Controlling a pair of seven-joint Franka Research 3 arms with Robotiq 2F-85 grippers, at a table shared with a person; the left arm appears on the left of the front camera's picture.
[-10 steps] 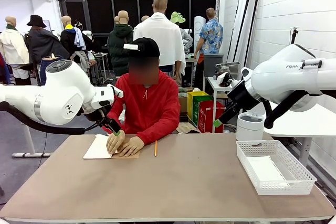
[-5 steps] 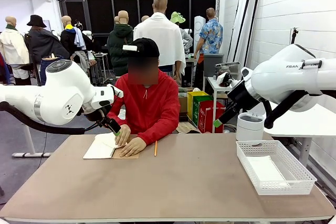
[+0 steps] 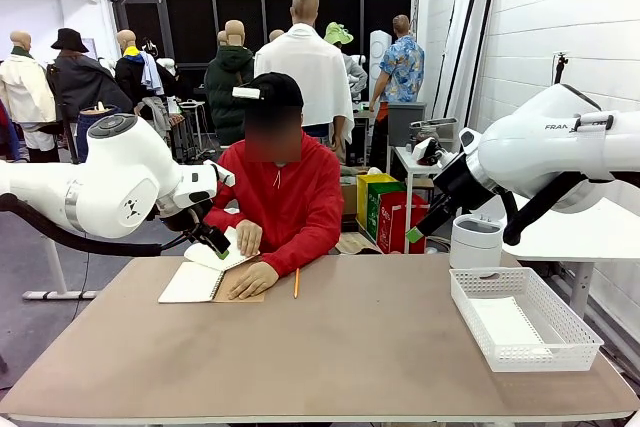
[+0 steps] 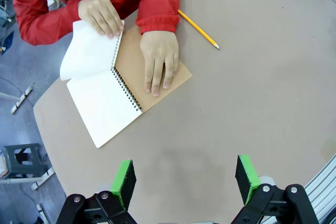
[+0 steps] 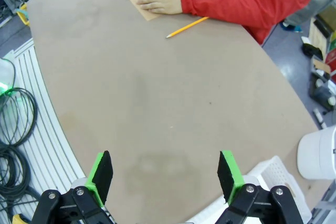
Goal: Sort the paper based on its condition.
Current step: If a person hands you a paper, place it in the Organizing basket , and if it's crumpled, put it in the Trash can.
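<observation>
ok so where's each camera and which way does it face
Front: between the arms, facing across the table at the person; left arm, right arm show.
Left wrist: above the notebook, looking down at the person's hands; open left gripper below.
Right wrist: over the table, looking toward the person; open right gripper below.
All share the notebook and pencil.

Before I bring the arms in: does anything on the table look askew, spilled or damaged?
Nothing stands out. The notebook lies open at the table's far left. One page is lifted and curled, but only because the person holds it up. The pencil lies flat beside it, and the basket sits level at the right.
</observation>
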